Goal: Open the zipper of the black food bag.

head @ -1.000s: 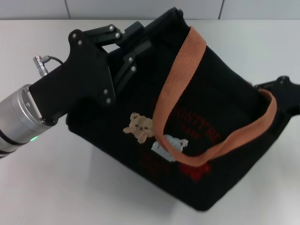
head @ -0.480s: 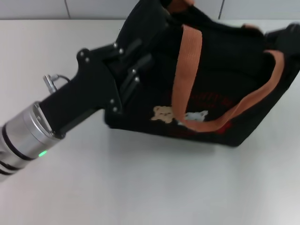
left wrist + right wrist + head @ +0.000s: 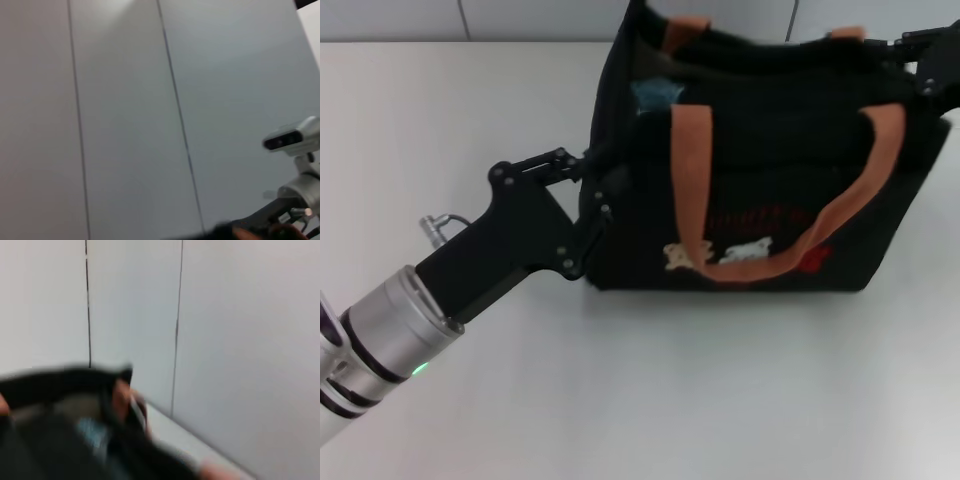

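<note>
Since a second ago the boxy black fabric food bag [image 3: 770, 190] has swung upright, its zipper rim running left-right between the left gripper [image 3: 595, 205] at its left end and the right gripper [image 3: 925, 60] at its right corner; whether either's fingers are clamped I cannot tell.

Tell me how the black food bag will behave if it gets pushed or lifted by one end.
The black food bag is fabric, so its walls would probably buckle rather than stay rigid. Its orange-brown straps hang limp down the front, so they would likely swing. The left claw sits at its end, the right claw at the far top corner; unsupported, it may tip.
</note>
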Robot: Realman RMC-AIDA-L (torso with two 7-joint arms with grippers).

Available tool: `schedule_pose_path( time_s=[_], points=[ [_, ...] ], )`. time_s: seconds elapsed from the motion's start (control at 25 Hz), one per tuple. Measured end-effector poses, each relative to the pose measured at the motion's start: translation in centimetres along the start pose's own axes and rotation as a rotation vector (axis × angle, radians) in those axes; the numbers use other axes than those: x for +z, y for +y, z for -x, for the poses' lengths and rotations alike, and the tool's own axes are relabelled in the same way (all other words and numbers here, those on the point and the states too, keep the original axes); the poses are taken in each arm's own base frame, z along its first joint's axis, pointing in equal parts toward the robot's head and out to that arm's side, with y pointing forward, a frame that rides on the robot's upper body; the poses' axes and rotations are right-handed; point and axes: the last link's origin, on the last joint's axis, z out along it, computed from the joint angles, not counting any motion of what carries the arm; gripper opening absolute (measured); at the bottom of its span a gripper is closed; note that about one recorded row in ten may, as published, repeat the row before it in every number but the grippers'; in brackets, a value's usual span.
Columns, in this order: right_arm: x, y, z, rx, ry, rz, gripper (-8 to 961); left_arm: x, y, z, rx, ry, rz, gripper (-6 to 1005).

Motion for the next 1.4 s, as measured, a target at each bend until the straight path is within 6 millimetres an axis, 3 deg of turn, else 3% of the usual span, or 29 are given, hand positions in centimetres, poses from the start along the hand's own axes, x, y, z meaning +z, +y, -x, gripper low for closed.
schedule_pose_path(
  time_s=[0.28, 0.52, 0.56, 0.64, 0.72, 0.76, 0.88, 0.96, 1.12, 1.16, 1.24, 1.4],
  points=[
    [-1.5, -0.6, 0.6, 0.04, -0.133, -0.073, 281, -1.5, -0.3, -0.1, 0.01, -0.005, -0.056, 290],
    [-5.6, -0.9, 0.5, 0.106, -0.307, -0.154, 411, -3.8, -0.7, -1.1, 0.015, 0.032, -0.084, 568],
    [-7.1, -0.6, 0.3, 0.124, -0.374, -0.169, 433, -4.0, -0.8, -1.3, 0.006, 0.037, -0.085, 602],
    [-7.6, -0.4, 0.3, 0.128, -0.396, -0.172, 476, -4.6, -1.5, -2.0, -0.021, 0.056, -0.079, 669],
    [-8.6, 0.5, -0.1, 0.139, -0.441, -0.148, 531, -4.9, -1.7, -2.3, -0.035, 0.064, -0.068, 737],
    [-9.2, 1.9, -0.6, 0.141, -0.473, -0.089, 564, -5.3, -1.7, -2.7, -0.056, 0.071, -0.029, 746],
    [-9.6, 3.5, -1.2, 0.128, -0.488, -0.01, 662, -5.6, -1.6, -3.1, -0.102, 0.053, 0.053, 773],
    [-9.8, 5.0, -2.0, 0.107, -0.464, 0.079, 716, -5.6, -1.2, -3.1, -0.163, -0.01, 0.189, 792],
    [-9.9, 8.5, -4.3, 0.027, -0.342, 0.286, 801, -5.5, -0.4, -2.8, -0.191, -0.056, 0.288, 828],
    [-9.7, 10.2, -5.4, -0.007, -0.313, 0.36, 801, -5.5, 0.1, -2.7, -0.2, -0.071, 0.329, 837],
    [-9.6, 10.7, -5.8, -0.009, -0.314, 0.374, 801, -5.0, 1.3, -2.2, -0.226, -0.107, 0.429, 835],
    [-9.3, 11.5, -6.4, 0.023, -0.329, 0.391, 801, -4.7, 1.8, -1.9, -0.24, -0.124, 0.463, 832]
  ],
)
